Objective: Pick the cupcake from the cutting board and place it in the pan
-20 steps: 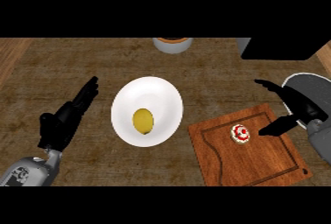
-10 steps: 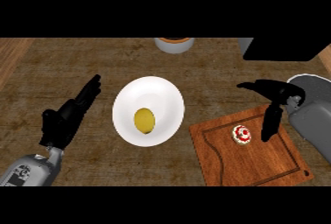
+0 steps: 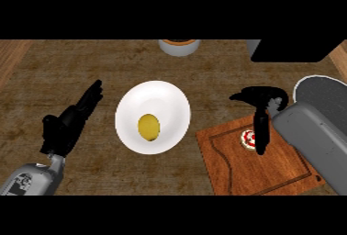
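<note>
Cupcake (image 3: 247, 137) sits half-hidden, perhaps touched, under right hand (image 3: 263, 103), plate (image 3: 163, 97) nearby.

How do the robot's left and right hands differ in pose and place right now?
The left hand lies over the counter, left of the white plate; the right hand hangs over the cutting board. The left hand's fingers point up the view; the right hand's point to the view's left, its thumb toward the lower edge, beside the cupcake. Both are black, open and hold nothing.
</note>
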